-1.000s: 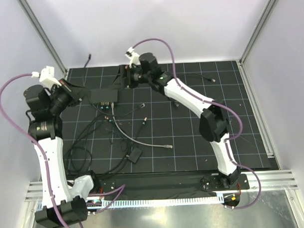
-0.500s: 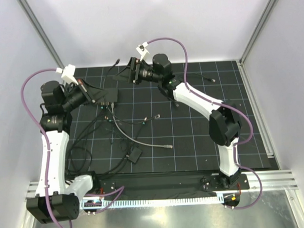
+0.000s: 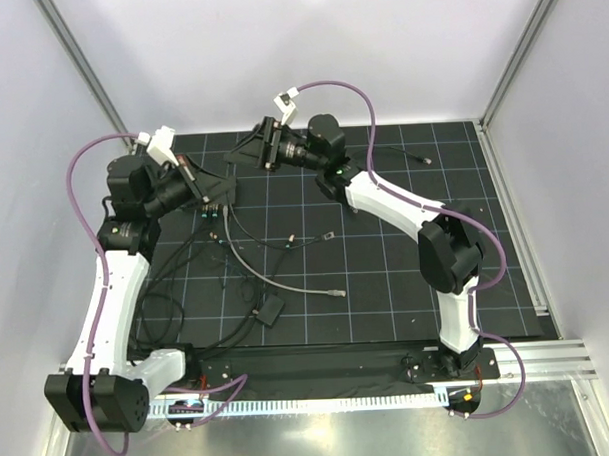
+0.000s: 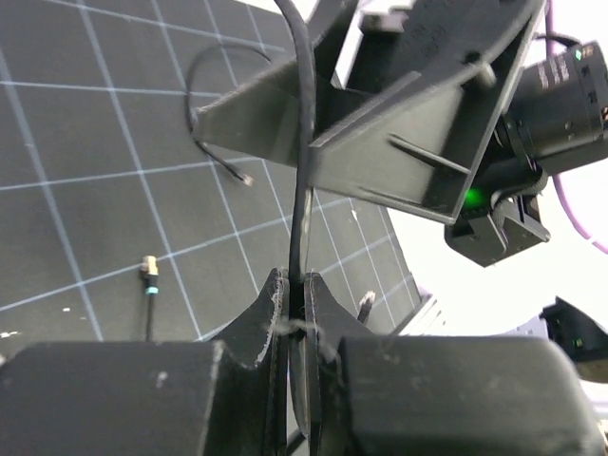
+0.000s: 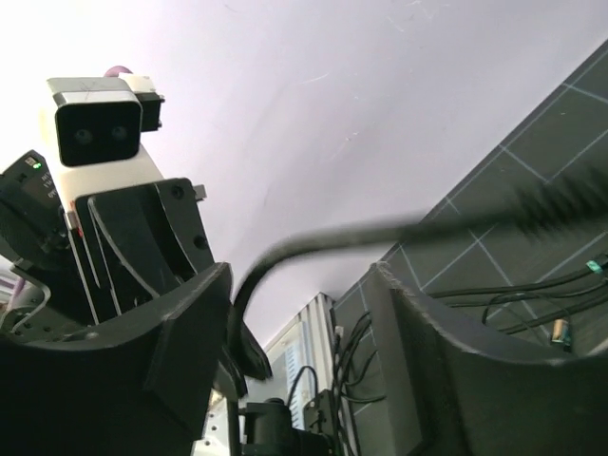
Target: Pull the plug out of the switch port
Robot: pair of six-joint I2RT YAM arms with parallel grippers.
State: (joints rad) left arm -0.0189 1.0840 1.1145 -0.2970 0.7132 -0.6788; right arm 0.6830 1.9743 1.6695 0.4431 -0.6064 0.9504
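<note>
The switch (image 3: 219, 191) lies at the far left of the counter (image 3: 416, 274), with a tangle of loose leads (image 3: 247, 252) spreading out on its near side. From above, the left end effector (image 4: 293, 283) sits just beside the switch, though whether it touches the box cannot be told. Its fingers are clenched on a thin black cable (image 4: 305, 114) that rises away from them. The right end effector (image 5: 302, 285) hangs just beyond the switch, released, with its fingers spread either side of that cable and not pressing it. This looks like a handover of the cable from the left end effector to the right. Whether the plug has left its port is hidden. The next move calls for the right end effector to close on the cable and the left to let go.
</note>
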